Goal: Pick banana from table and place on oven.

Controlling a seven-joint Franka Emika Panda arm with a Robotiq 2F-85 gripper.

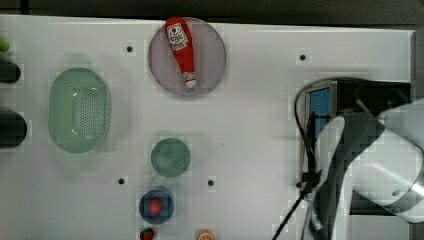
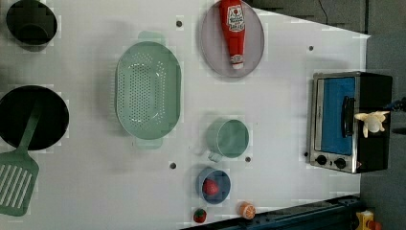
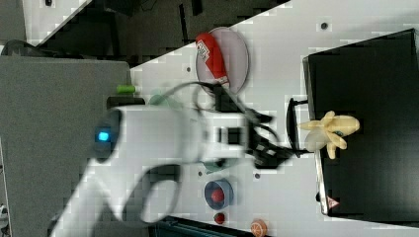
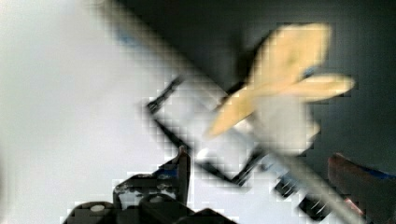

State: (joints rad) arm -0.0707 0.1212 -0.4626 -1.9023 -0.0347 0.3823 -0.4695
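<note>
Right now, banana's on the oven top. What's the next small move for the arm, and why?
Probably a short, straight retreat away from the oven. The banana rests on its black top near the front edge, above the door, and the fingers stand apart with nothing between them, so the placing looks done. A straight pull-back should avoid brushing the splayed peel and knocking it off the edge.
</note>
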